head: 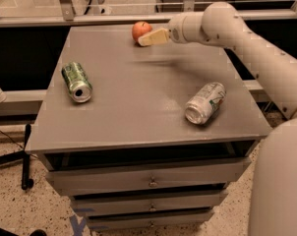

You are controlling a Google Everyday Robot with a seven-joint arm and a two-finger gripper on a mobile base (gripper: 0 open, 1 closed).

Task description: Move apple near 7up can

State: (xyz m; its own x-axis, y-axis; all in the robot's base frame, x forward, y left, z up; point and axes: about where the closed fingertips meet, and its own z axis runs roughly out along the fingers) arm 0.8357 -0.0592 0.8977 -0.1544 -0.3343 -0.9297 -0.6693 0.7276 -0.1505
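Note:
The apple (140, 30), small, round and red-orange, sits at the far edge of the grey table (138, 112). The 7up can (205, 103), silver-white with green lettering, lies on its side near the table's front right, one end toward me. My gripper (149, 39) reaches in from the right on a white arm. Its cream-coloured fingers (156, 37) are right beside the apple, overlapping its right lower side.
A dark green can (76, 81) lies on its side at the table's left. Drawers (148, 181) run below the tabletop. A metal rail and frame stand behind the table. My white arm (252, 48) crosses the table's right side.

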